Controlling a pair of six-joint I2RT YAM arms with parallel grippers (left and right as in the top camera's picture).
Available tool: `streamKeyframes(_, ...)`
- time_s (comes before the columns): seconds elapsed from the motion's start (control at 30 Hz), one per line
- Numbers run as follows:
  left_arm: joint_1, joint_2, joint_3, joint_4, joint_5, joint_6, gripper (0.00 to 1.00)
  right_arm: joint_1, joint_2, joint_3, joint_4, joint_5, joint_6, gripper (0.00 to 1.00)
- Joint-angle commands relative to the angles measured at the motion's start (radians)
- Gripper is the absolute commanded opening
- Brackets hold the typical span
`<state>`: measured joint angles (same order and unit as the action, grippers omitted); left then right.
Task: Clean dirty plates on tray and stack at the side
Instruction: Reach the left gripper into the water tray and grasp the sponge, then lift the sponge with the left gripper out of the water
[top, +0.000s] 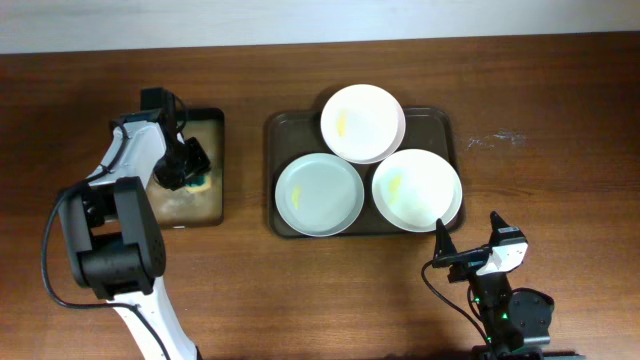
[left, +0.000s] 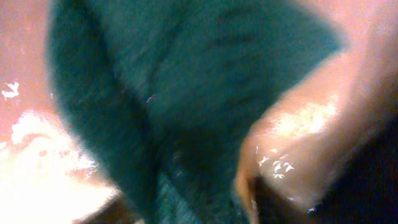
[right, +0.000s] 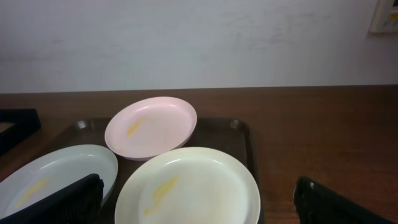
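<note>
Step in hand: fetching the sponge. L tool (top: 190, 165) was down in the basin (top: 215, 128), and no plate was cleaned yet.

All 3 plates (top: 362, 122) sat on the tray (top: 285, 135), each w/ a yellowish smear in the R wrist view; none was stacked at the side. The L wrist view was filled w/ blurred dark-green sponge (left: 186, 93), so I couldn't tell if the L tool had closed on it. R tool (top: 468, 232) hung over the desk (top: 560, 110) near the tray's front edge, fingers spread wide, empty. Next, in my judgement: secure the sponge, lift it clear of the basin rim, carry it to a smeared plate; R tool prob. has to steady that plate.
</note>
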<state>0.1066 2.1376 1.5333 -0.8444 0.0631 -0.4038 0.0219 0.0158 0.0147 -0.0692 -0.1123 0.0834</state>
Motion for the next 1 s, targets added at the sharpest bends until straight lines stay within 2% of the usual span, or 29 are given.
streamKeyframes(0.0,0.001,0.024,-0.009,0.069,-0.074,0.005,0.99,-0.004,-0.008,-0.009,-0.001,0.009,0.011,0.98)
streamKeyframes(0.13,0.001,0.024,-0.009,0.107,-0.176,0.005,0.99,-0.004,-0.008,-0.009,-0.001,0.009,0.011,0.98)
streamKeyframes(0.23,0.001,0.024,-0.009,0.097,-0.176,0.005,0.69,-0.004,-0.008,-0.009,-0.001,0.009,0.011,0.98)
streamKeyframes(0.3,0.001,0.024,-0.009,0.084,-0.176,0.005,0.57,-0.004,-0.008,-0.009,-0.001,0.009,0.011,0.98)
streamKeyframes(0.33,0.001,0.024,-0.008,0.079,-0.176,0.005,0.46,-0.004,-0.008,-0.009,-0.001,0.009,0.011,0.98)
streamKeyframes(0.37,0.001,0.024,-0.006,0.07,-0.176,0.005,0.28,-0.004,-0.008,-0.009,-0.001,0.009,0.011,0.98)
streamKeyframes(0.47,0.001,0.01,0.023,0.013,-0.173,0.005,0.0,-0.004,-0.008,-0.009,-0.001,0.009,0.011,0.98)
streamKeyframes(0.7,0.001,-0.16,0.214,-0.138,-0.161,0.004,0.0,-0.004,-0.008,-0.009,-0.001,0.009,0.011,0.98)
streamKeyframes(0.83,0.001,-0.285,0.242,-0.108,-0.093,0.004,0.0,-0.004,-0.008,-0.009,-0.001,0.009,0.011,0.98)
streamKeyframes(0.97,0.0,-0.232,0.182,-0.033,-0.093,0.004,0.0,-0.004,-0.008,-0.009,-0.001,0.009,0.011,0.98)
